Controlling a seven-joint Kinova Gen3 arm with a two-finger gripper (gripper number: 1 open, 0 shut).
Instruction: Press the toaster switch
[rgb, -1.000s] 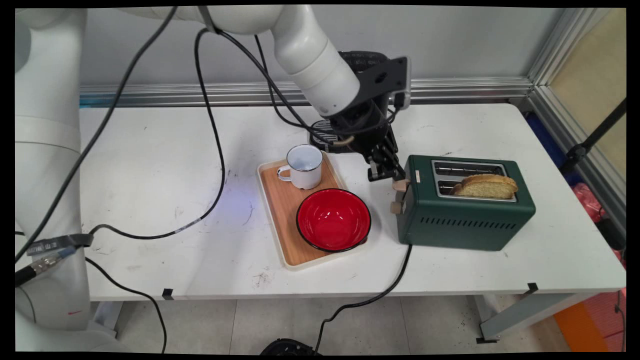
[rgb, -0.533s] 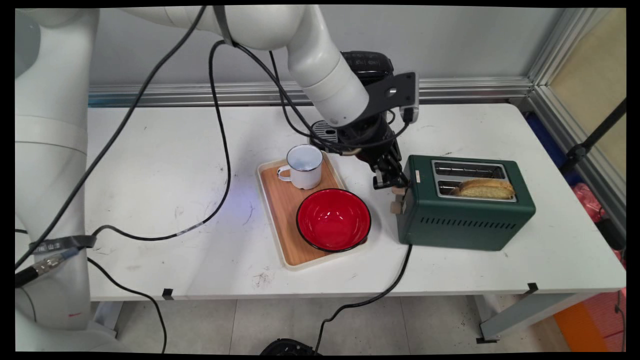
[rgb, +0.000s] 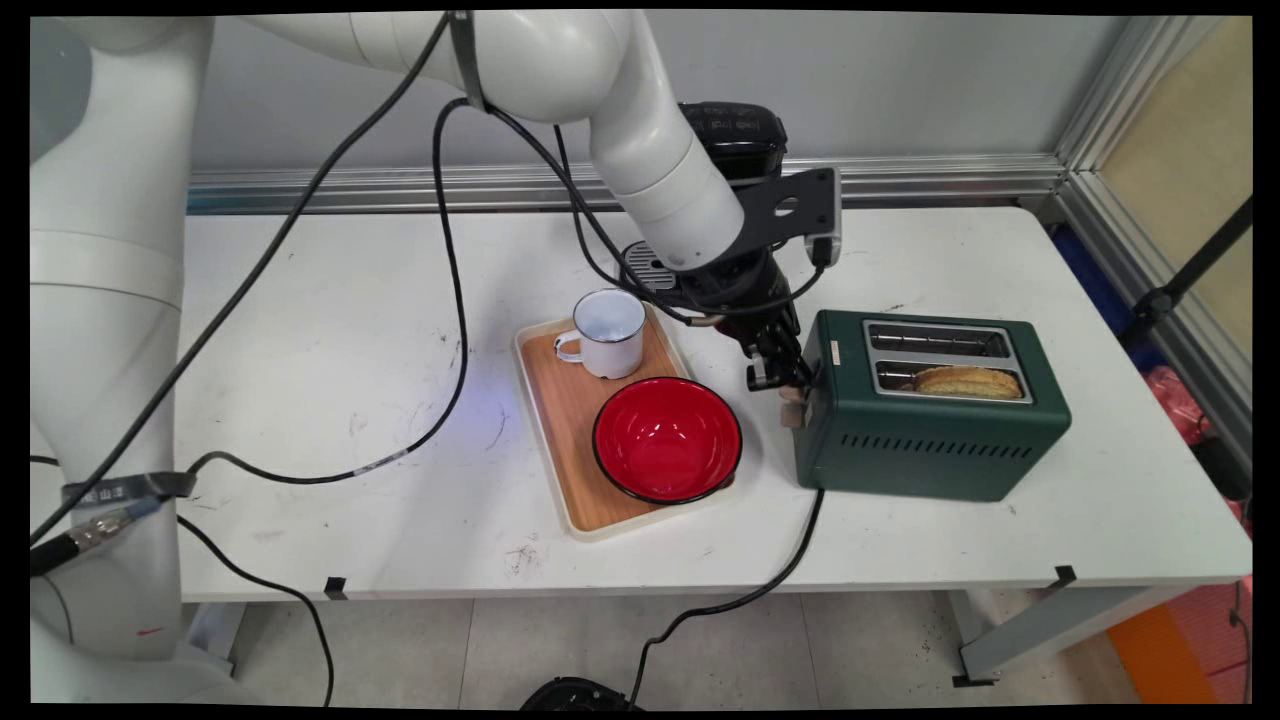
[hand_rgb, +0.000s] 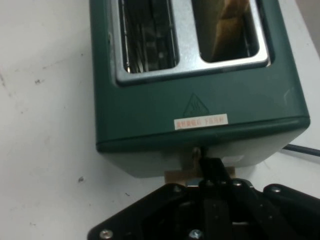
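Note:
A dark green two-slot toaster (rgb: 930, 420) stands on the right half of the white table. A slice of bread (rgb: 965, 381) sits low in its near slot, only the top crust showing; the far slot is empty. My gripper (rgb: 776, 376) is shut, and its tips press on the tan lever (rgb: 795, 396) at the toaster's left end. In the hand view the toaster (hand_rgb: 200, 100) fills the top, the bread (hand_rgb: 227, 25) is in the right slot, and the joined fingertips (hand_rgb: 211, 167) rest on the lever (hand_rgb: 187, 175).
Left of the toaster lies a wooden tray (rgb: 560, 400) with a white mug (rgb: 605, 333) and a red bowl (rgb: 667, 440). A black appliance (rgb: 735, 130) stands behind the arm. The toaster's cord (rgb: 740, 600) drops over the front edge.
The gripper has moved down and right along the toaster's left end with the lever under it. The bread has sunk from standing proud of the slot to nearly level with the top.

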